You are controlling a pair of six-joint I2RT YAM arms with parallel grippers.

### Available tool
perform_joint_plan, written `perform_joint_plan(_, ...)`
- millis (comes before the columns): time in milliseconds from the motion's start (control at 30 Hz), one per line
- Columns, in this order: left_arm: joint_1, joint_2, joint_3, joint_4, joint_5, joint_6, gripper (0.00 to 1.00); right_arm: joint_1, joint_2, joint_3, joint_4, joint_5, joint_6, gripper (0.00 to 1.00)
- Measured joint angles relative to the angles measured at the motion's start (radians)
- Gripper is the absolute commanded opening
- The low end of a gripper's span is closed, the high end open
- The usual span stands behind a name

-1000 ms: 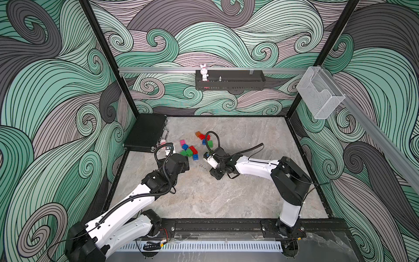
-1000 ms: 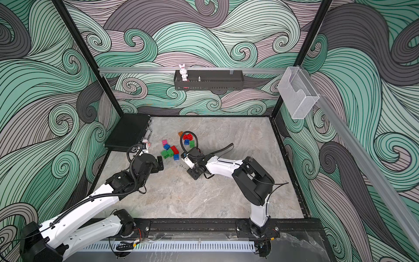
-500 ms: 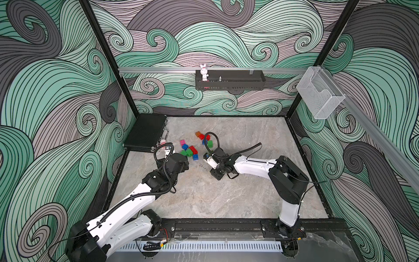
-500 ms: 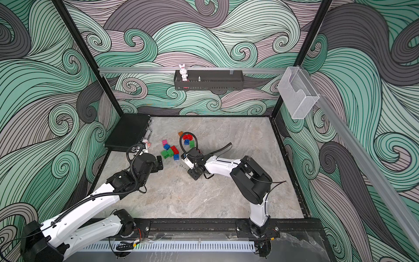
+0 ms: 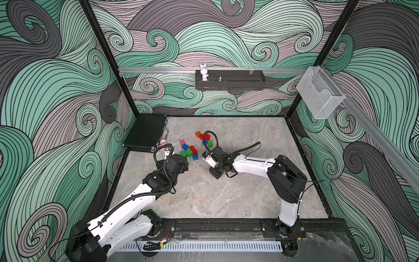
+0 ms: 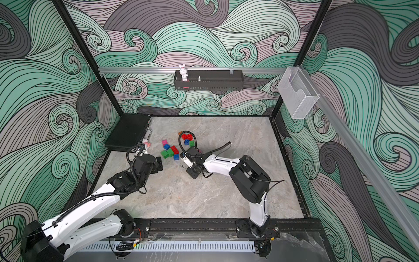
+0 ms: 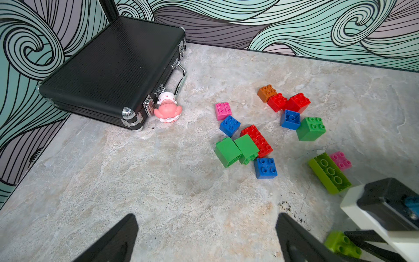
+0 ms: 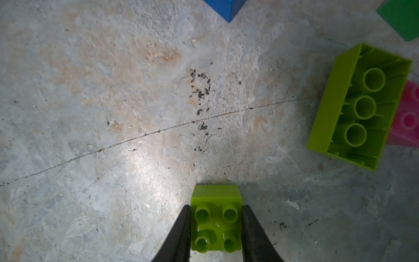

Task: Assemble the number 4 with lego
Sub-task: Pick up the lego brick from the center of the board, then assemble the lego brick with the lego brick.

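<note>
The lego lies loose on the stone table (image 5: 204,195): pink (image 7: 222,110), blue (image 7: 229,125), a long red brick (image 7: 258,140), two dark green ones (image 7: 226,152) and an orange one (image 7: 267,92). A long lime brick (image 8: 360,106) lies studs down beside another pink one (image 8: 408,115). My right gripper (image 8: 216,207) is shut on a small lime brick (image 8: 215,217), a finger pressed to each side, low over the table. In both top views the right arm hides this brick. My left gripper (image 7: 205,224) stands open and empty, short of the pile (image 5: 189,152).
A shut black case (image 7: 108,65) lies at the back left with a pink-and-white toy figure (image 7: 167,108) at its latch. A black shelf (image 5: 229,80) with a rabbit figure hangs on the back wall. A clear bin (image 5: 319,95) hangs on the right rail.
My right gripper's jaws have narrowed onto the small lime brick, and the right arm's elbow has shifted slightly left. The left arm has not moved.
</note>
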Motion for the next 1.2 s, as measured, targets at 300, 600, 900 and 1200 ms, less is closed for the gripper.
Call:
perform_joint_plan(300,0.0,0.005,0.0,0.0,0.003,-0.029,0.99,-0.047,-0.079,-0.008,-0.009,-0.01,0.012,0.0)
perform_joint_plan(600,0.0,0.027,0.0,0.0,0.035,-0.037,0.99,-0.259,0.05,0.285,-0.088,-0.055,0.067,0.0)
perform_joint_plan(900,0.006,0.05,0.015,-0.004,0.088,-0.037,0.98,-0.246,0.239,0.507,-0.248,-0.021,0.018,0.0)
perform_joint_plan(1200,0.007,0.068,0.016,-0.003,0.113,-0.035,0.99,-0.244,0.246,0.523,-0.309,-0.02,-0.016,0.0)
